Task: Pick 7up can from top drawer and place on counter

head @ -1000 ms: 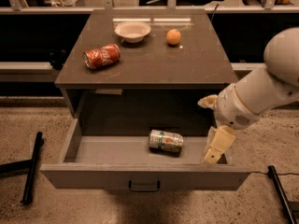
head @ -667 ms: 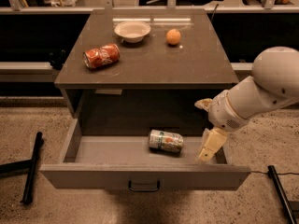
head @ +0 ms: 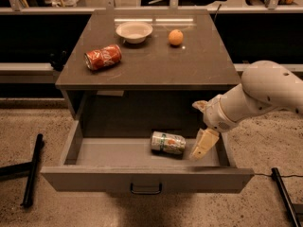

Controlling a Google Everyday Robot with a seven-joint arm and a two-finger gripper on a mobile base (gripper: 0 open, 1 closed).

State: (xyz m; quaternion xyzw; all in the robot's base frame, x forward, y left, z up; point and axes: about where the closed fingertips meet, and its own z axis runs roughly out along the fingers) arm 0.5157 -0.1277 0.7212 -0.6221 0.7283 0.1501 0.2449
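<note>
The 7up can lies on its side in the open top drawer, right of the middle of the drawer floor. My gripper hangs over the drawer's right part, just right of the can and not touching it. It is open and empty; one pale finger points down beside the can, the other sits higher. The white arm reaches in from the right. The counter lies above the drawer.
On the counter lie a red-orange soda can on its side at the left, a white bowl at the back and an orange to its right. A black stand leg lies on the floor at the left.
The arm and gripper have moved left and slightly down, closer to the 7up can. The can has not moved.
</note>
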